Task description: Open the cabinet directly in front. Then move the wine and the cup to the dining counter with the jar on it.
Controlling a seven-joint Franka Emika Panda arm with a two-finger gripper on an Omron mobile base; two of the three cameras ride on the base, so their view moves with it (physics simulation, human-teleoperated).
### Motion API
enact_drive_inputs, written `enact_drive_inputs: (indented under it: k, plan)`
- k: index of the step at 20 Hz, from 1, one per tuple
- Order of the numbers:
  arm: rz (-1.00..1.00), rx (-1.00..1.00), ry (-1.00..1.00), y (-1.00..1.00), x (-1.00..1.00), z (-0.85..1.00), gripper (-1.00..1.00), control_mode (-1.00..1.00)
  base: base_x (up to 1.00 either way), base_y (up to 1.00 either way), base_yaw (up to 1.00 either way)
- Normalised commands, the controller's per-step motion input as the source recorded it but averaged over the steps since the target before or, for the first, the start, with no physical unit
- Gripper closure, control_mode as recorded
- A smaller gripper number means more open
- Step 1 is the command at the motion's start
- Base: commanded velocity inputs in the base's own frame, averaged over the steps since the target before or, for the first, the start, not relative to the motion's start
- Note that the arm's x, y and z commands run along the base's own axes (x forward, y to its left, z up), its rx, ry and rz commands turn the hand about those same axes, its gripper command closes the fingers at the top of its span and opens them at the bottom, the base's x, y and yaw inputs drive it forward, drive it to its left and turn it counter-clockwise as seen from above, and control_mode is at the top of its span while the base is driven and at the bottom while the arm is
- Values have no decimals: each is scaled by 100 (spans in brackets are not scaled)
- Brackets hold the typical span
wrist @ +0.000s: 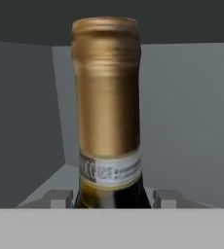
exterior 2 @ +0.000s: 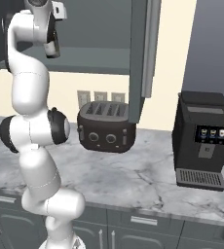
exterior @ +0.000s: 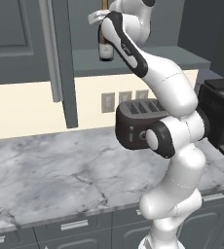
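Observation:
The cabinet stands open, its door (exterior: 60, 48) swung out to the left and its shelf (exterior: 153, 58) bare at the right. The wine (exterior: 105, 48) stands upright on that shelf, a dark bottle with a gold foil neck (wrist: 106, 97). My gripper (wrist: 112, 198) reaches into the cabinet at neck height (exterior: 103, 14). Its fingertips (wrist: 58, 198) stand on either side of the bottle's lower neck, very close, with a thin gap on the left. The cup, the dining counter and the jar are out of view.
A black toaster (exterior: 136, 121) sits on the marble counter (exterior: 60, 170) below the cabinet. A black coffee machine (exterior 2: 201, 141) stands to its right. The other open cabinet door (exterior 2: 144, 53) hangs above the toaster. Wall sockets (exterior: 108, 102) line the cream backsplash.

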Motion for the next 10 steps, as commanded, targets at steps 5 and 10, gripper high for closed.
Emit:
enact_drive_inputs:
  k: [5,10]
  plan:
    - [0,0,0,0,-31,-1,100,-100,0,0,0]
    - [0,0,-2,0,-99,-6,100,-100,0,0,0]
